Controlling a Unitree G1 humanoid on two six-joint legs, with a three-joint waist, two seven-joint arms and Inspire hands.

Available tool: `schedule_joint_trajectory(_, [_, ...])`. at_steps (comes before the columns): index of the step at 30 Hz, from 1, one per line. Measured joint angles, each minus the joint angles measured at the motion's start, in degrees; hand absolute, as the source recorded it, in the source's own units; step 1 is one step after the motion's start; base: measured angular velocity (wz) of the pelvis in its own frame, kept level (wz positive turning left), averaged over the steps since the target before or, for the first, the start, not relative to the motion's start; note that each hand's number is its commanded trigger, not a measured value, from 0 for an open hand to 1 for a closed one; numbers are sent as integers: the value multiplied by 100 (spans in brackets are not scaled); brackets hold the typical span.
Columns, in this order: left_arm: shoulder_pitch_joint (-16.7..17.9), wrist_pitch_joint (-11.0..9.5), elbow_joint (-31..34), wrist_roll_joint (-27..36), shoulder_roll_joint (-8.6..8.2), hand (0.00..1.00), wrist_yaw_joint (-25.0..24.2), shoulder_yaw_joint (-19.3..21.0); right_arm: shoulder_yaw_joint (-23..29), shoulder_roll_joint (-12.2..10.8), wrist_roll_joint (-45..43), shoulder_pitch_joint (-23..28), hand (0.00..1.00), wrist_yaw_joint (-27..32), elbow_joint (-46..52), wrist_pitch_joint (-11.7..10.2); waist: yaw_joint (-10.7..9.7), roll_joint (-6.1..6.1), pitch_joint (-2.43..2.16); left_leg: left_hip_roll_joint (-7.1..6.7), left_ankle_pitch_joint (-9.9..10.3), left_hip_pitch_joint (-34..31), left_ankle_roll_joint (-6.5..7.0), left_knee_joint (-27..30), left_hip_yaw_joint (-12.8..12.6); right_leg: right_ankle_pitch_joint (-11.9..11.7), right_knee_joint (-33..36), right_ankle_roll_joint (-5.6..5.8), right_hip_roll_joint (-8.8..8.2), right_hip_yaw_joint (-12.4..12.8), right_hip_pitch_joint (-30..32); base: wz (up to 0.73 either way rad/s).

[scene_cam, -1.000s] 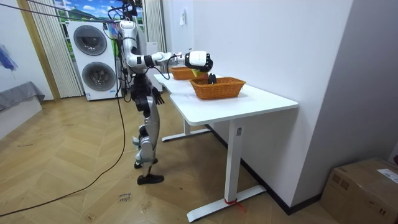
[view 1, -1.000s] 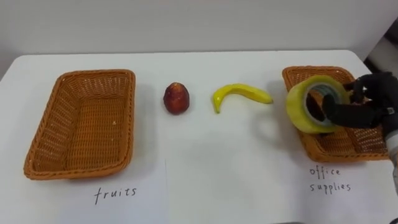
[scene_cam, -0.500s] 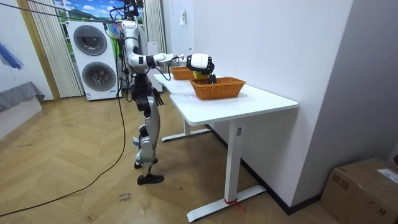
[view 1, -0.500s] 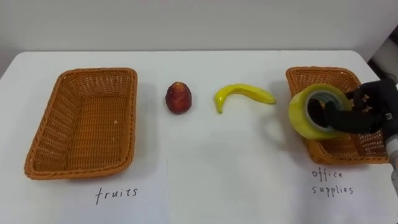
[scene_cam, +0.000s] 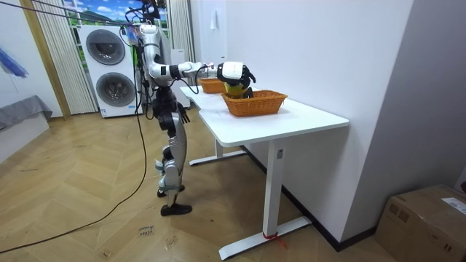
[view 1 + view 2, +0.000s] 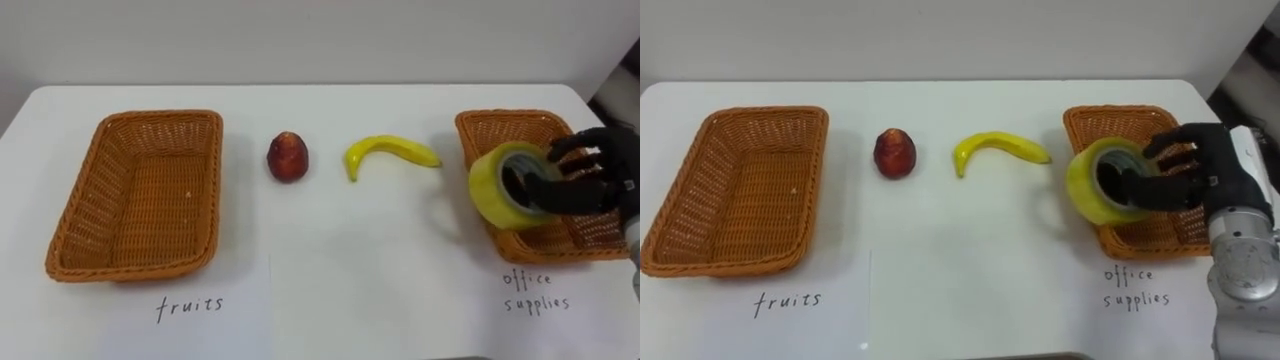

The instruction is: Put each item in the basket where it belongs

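Observation:
My right hand (image 6: 592, 176) is opening to let go of a yellow roll of tape (image 6: 492, 186), thumb still in its hole and fingers lifted off its rim. The roll is tilted and sits low over the left edge of the wicker basket (image 6: 512, 116) labelled office supplies, at the table's right. A red fruit (image 6: 287, 157) and a banana (image 6: 386, 150) lie on the white table between the baskets. The basket labelled fruits (image 6: 160, 117) stands at the left with nothing in it. In the room view the robot stands at the table's long side, right arm stretched out and left hand (image 5: 183, 113) low by its hip.
Handwritten paper labels lie along the near edge: "fruits" (image 6: 190, 306) and "office supplies" (image 6: 536, 291). A white wall runs behind the table. Washing machines (image 5: 113, 69) stand behind the robot in the room view.
My right hand has carried the tape roll slightly right and down, closer to the office supplies basket. The fruit and both baskets have stayed put.

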State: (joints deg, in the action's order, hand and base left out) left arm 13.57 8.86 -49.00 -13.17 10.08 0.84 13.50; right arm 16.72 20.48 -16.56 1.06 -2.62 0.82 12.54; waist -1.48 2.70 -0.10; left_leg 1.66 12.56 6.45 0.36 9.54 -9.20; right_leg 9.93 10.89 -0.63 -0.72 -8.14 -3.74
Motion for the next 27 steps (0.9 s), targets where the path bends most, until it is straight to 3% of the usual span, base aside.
schedule_joint_trajectory(10, [-33,0,3,-16,1,0,20,28,100,2,-427,1,0,82,-1,0,-145,-1,-6,-1,-2,11,-1,0,-37,0,-4,0,-1,55,10,-1])
schedule_joint_trajectory(27, [-22,0,13,2,30,0,-31,104,100,3,-675,2,0,46,64,4,-150,26,-1,5,-1,1,1,-12,-149,2,78,1,14,182,89,-3])
